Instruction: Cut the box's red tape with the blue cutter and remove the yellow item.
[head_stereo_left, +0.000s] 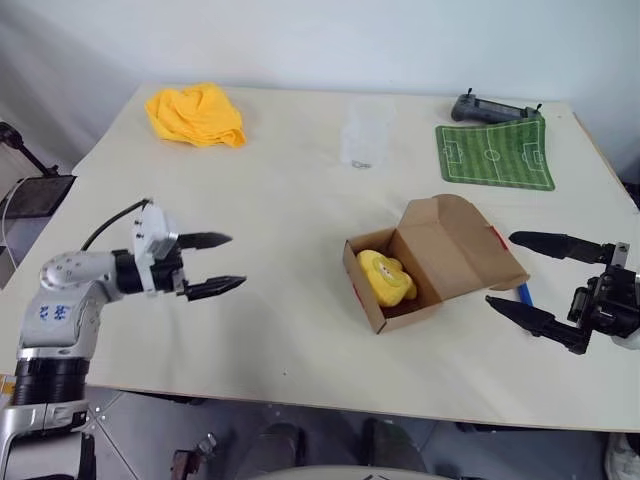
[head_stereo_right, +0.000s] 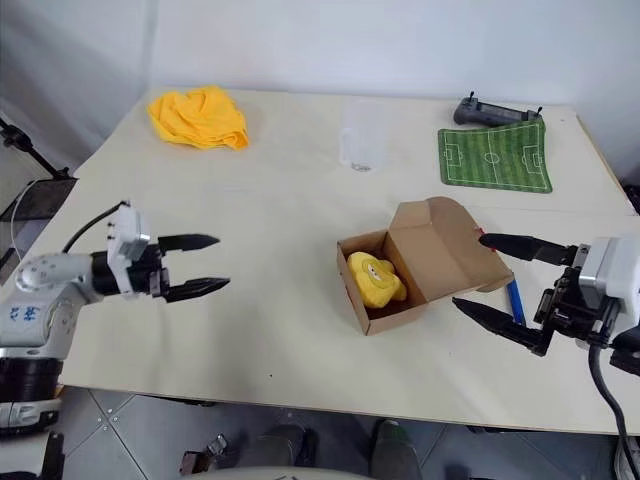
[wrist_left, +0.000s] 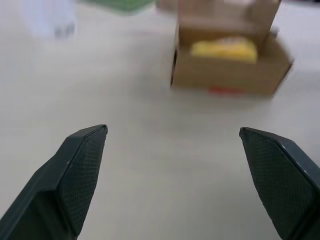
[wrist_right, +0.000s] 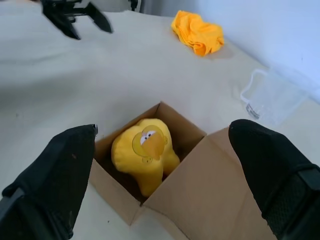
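Observation:
The brown box (head_stereo_left: 437, 262) stands open right of the table's middle, its lid folded back to the right. Inside lies the yellow item (head_stereo_left: 386, 277), a soft lump with a printed face (wrist_right: 145, 152). A bit of red tape (wrist_left: 227, 90) shows on the box's outer wall, and another bit on the lid's edge (head_stereo_right: 481, 232). The blue cutter (head_stereo_right: 514, 300) lies on the table just right of the lid, partly hidden. My right gripper (head_stereo_left: 499, 268) hovers open beside the lid, pointing at the box. My left gripper (head_stereo_left: 238, 260) is open and empty, well left of the box.
At the back left of the table lies a crumpled yellow cloth (head_stereo_left: 195, 113). A clear plastic cup (head_stereo_left: 365, 135) stands at the back middle. A green football-pitch mat (head_stereo_left: 495, 155) with a black controller (head_stereo_left: 490, 108) behind it occupies the back right corner.

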